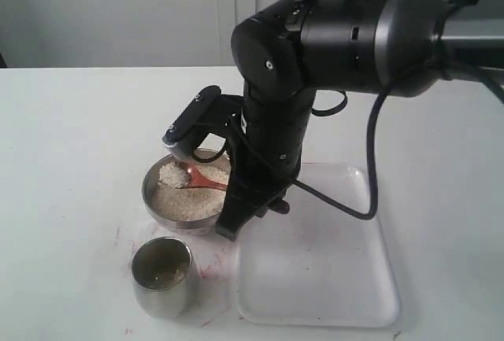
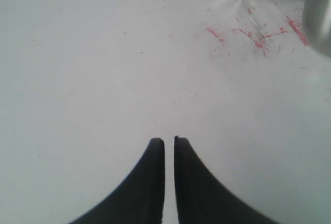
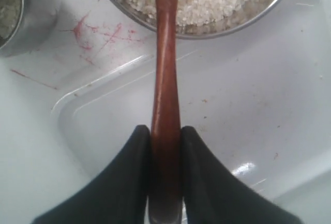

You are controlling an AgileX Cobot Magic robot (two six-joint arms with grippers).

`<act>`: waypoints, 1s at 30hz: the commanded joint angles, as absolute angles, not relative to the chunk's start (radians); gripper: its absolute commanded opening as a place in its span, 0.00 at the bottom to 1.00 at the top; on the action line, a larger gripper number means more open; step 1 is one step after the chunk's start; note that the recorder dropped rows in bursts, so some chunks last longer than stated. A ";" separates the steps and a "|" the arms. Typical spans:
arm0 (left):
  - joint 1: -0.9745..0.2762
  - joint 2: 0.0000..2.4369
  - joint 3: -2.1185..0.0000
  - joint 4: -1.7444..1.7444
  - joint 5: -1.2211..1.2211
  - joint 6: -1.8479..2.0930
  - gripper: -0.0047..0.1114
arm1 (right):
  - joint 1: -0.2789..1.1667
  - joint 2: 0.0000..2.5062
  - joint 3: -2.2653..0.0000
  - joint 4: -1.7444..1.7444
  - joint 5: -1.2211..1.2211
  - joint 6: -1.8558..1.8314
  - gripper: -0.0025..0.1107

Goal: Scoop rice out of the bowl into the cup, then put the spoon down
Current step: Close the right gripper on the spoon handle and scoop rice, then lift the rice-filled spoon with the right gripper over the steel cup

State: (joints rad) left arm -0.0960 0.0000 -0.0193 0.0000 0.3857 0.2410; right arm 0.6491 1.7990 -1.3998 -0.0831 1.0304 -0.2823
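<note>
White tabletop [image 1: 71,136], pale panelled wall [image 1: 118,10] behind, even light

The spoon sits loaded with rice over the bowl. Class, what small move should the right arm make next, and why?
Probably carry the spoon level toward the cup. The right gripper is shut on its handle, a heap of rice sits in its scoop above the bowl, and the cup stands apart from the bowl.

White table [image 1: 71,136] (red-scuffed) carries bowl [image 1: 148,196], cup [image 1: 161,302], clear tray [image 1: 315,266].
</note>
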 commanded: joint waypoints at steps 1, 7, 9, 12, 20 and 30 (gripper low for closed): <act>-0.103 0.000 -0.010 -0.006 0.434 0.235 0.16 | 0.640 1.743 -1.393 -0.078 1.059 -0.293 0.02; -0.103 0.000 -0.010 -0.006 0.434 0.235 0.16 | 0.642 1.646 -1.393 -0.051 1.132 -0.311 0.02; -0.103 0.000 -0.010 -0.006 0.434 0.235 0.16 | 0.653 1.621 -1.393 -0.051 1.173 -0.311 0.02; -0.103 0.000 -0.010 -0.006 0.434 0.235 0.16 | 0.687 1.592 -1.393 -0.051 1.221 -0.315 0.02; -0.103 0.000 -0.010 -0.006 0.434 0.235 0.16 | 0.808 1.546 -1.393 -0.051 1.221 -0.309 0.02; -0.103 0.000 -0.010 -0.006 0.434 0.235 0.16 | 0.839 1.538 -1.304 0.072 1.221 -0.309 0.02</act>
State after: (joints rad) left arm -0.0960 0.0000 -0.0193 0.0000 0.3857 0.2410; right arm 0.8379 1.5510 -1.3347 0.0549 1.2198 -0.3024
